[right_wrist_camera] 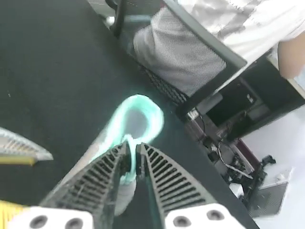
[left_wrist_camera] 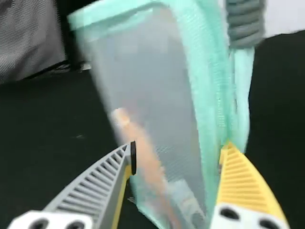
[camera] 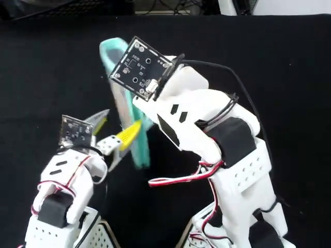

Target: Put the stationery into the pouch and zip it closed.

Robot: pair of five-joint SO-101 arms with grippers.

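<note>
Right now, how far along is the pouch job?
Done: an orange item looks to be inside the mesh pouch. In hand: the right gripper is pinched on the pouch's teal edge, and the left gripper is open around its lower end. Left: zipping. The mouth seems open in the right wrist view, but I can't be sure.
</note>
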